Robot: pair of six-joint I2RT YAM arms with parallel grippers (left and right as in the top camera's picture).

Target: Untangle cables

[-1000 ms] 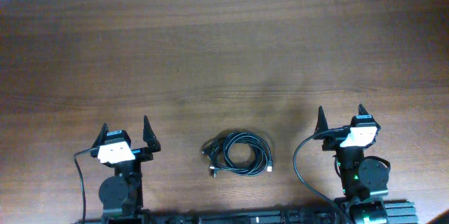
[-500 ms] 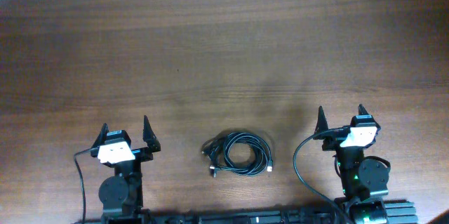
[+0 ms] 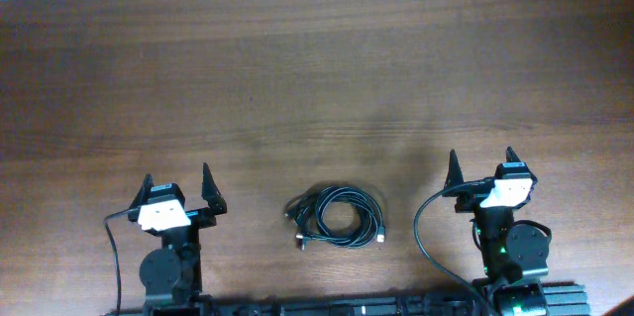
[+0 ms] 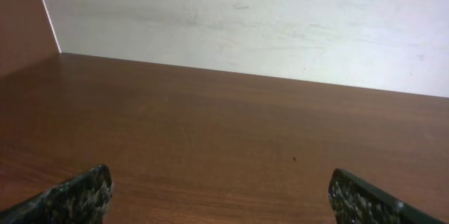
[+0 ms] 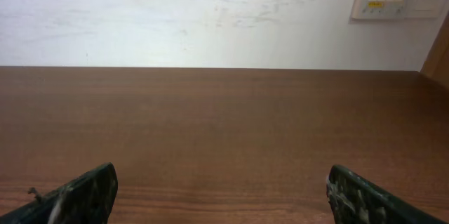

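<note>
The cables (image 3: 337,219) are seen coiled together in one loose black bundle on the desk (image 3: 317,78). The bundle is placed near the desk's front edge, between the two arms and apart from both. Dark plug ends are seen sticking out on the bundle's left side, and a pale-tipped plug (image 3: 381,240) is seen at its lower right. The left tool (image 3: 178,179) is held with its fingers spread wide apart, and the right tool (image 3: 481,158) is likewise spread. In both wrist views the desk is shown running to a pale wall (image 4: 280,20).

Thin black coiled cables (image 3: 337,219): strands too small to count! Both wrist views crop the dark speckled gripper fingers (image 4: 74,197).
</note>
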